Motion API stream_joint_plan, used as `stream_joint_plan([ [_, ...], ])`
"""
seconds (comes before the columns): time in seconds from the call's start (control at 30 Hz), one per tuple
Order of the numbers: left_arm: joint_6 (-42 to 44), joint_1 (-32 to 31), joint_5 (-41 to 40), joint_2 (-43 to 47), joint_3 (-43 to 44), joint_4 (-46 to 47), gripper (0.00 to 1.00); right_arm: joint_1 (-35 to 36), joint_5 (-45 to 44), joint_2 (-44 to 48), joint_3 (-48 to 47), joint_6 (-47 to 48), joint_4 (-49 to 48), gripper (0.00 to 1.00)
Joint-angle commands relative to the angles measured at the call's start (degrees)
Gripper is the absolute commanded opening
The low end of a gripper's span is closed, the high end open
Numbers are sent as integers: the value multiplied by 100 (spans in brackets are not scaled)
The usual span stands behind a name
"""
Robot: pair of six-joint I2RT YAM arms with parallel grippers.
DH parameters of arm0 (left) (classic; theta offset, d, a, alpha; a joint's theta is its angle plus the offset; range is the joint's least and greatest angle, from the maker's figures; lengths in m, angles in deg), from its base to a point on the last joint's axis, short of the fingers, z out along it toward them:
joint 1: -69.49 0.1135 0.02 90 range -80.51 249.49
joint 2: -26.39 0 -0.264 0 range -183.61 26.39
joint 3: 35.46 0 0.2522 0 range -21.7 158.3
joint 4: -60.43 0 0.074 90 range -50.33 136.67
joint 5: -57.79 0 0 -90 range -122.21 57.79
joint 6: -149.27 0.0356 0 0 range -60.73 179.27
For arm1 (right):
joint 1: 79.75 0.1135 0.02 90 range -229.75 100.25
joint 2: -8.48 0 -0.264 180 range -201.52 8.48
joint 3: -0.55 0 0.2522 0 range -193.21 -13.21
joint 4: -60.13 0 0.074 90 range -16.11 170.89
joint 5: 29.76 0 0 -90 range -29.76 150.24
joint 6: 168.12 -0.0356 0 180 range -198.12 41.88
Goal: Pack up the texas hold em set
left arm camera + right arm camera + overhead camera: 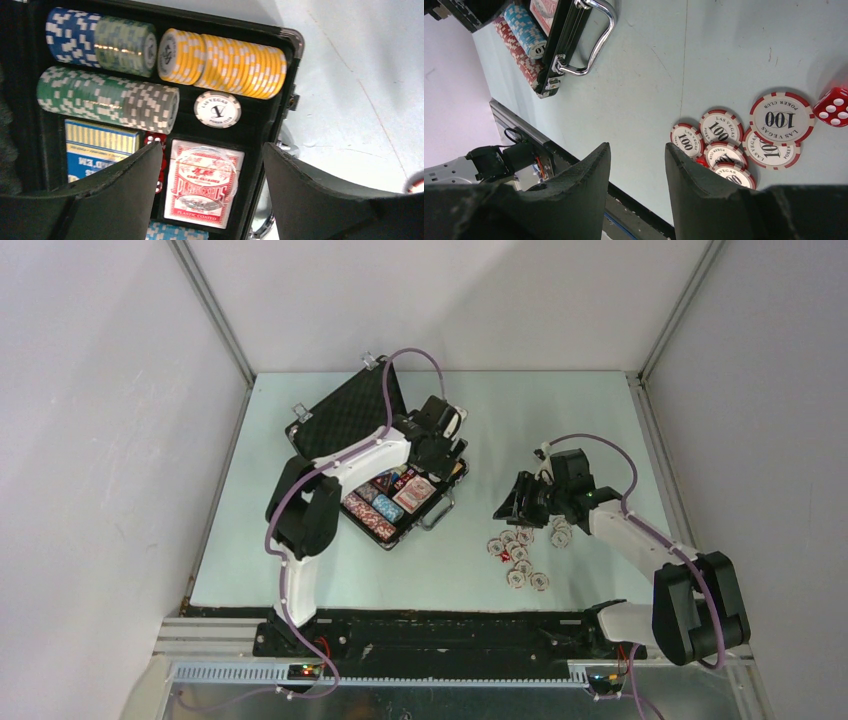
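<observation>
Case: black case [272,107] left of centre on the table [600,420]; foam-lined lid [345,418] raised at the far left side
Left gripper: left gripper [212,150] hovers over the case's right end; fingers spread wide; nothing between them
Chip rows in case: blue stack [67,35] and pale green stack [125,45] end to end in one slot; yellow stack [225,62] beside them; green stack [80,95] and grey stack [150,105] in the next slot
Single chip: white chip [217,109] lying flat beside the grey stack
Cards: blue deck [100,150] and red deck [205,185] in the case; red dice [156,140] between them
Handle: silver handle [596,40] on the case's near side
Right gripper: right gripper [638,150] above bare table, right of the case; fingers about half apart; holding nothing
Loose chips: red-and-white chips [781,120] marked 100, clustered and overlapping on the table, outside the case
Loose die: red die [833,106] just beside that cluster
</observation>
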Motion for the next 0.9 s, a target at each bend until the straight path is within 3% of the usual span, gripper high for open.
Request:
stream_joint_plan([
  [0.0,-191,-51,604,289,5,-57,85,25,-55,170,-246,68,45,47],
  [0.2,-259,-47,1135,16,324,-429,95,47,-76,165,-246,65,68,47],
  [0.53,-228,-38,1289,-405,730,-667,96,47,-85,191,-237,87,87,47],
  [0.87,-174,-40,838,-835,1198,-735,100,28,-69,191,-237,114,97,47],
])
